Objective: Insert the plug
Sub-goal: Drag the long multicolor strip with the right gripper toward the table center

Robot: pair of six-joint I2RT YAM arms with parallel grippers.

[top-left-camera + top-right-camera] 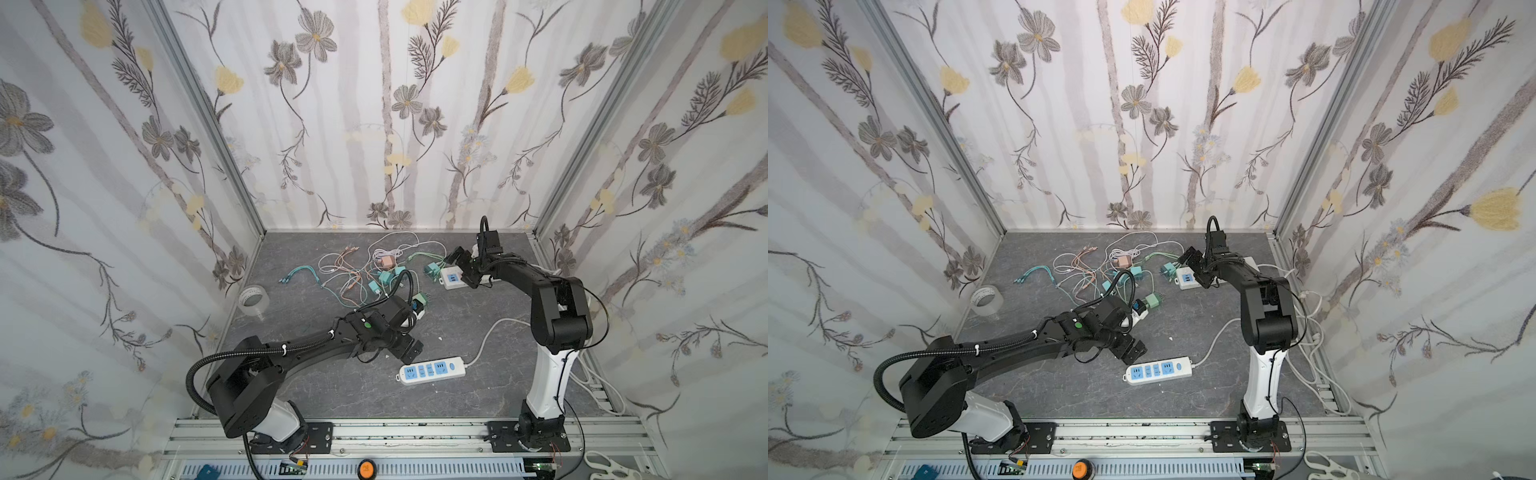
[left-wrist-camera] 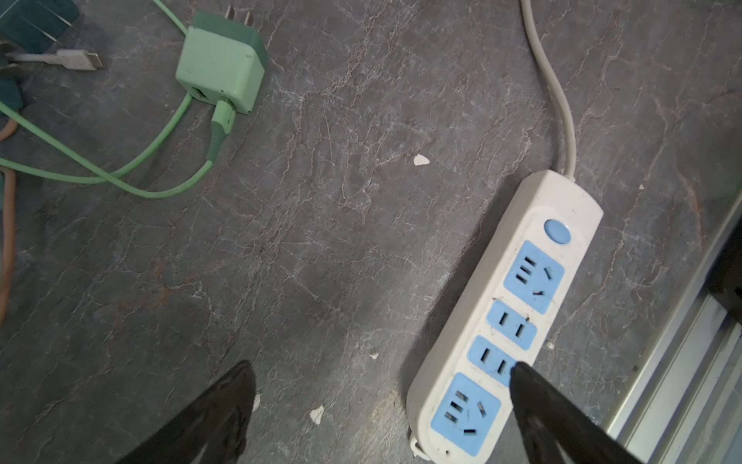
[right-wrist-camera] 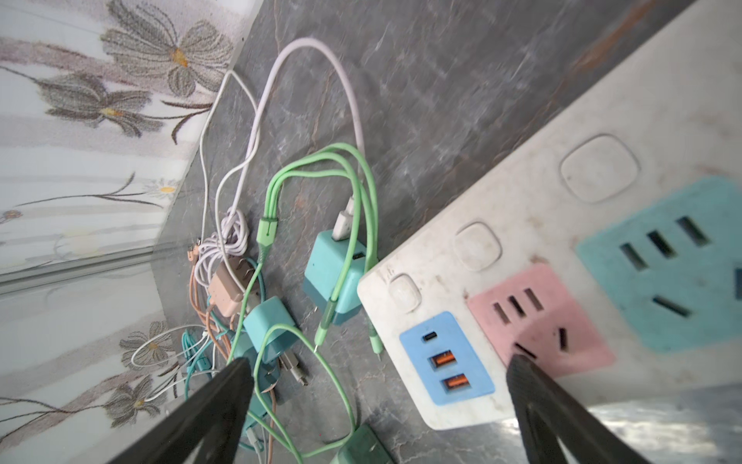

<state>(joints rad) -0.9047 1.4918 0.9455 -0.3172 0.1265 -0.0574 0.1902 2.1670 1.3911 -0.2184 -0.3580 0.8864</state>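
- In both top views, your left fingers (image 1: 411, 349) (image 1: 1133, 351) are standing wide apart and gripping nothing. They are hovering just beside the left end of the long power strip (image 1: 432, 370) (image 1: 1158, 370), which is lying flat on the gray worktop (image 1: 316, 386).
- The green plug (image 1: 420, 300) (image 1: 1152, 300) is lying loose on the worktop beyond your left wrist, at the edge of the cable tangle (image 1: 361, 270).
- Your right fingers (image 1: 457, 254) (image 1: 1192, 255) are also spread wide and holding nothing. They are hanging over the left end of the small power strip (image 1: 451, 277) (image 1: 1185, 278), and a teal plug (image 1: 432, 270) (image 1: 1168, 270) is lying just beside that end.
- A tape roll (image 1: 253, 300) is sitting near the left wall.
- In the left wrist view, one fingertip is overlapping the edge of the long power strip (image 2: 522, 305) and the other is hanging over bare worktop. The green plug (image 2: 219, 68) is lying well apart from the strip with its prongs showing and a green cable running out of it.
- In the right wrist view, one fingertip is covering part of the pink socket on the small power strip (image 3: 562, 241) and the other is hanging over the cable tangle. The teal plug (image 3: 333, 277) is lying just beside the strip's corner, and you cannot tell whether the two are touching.
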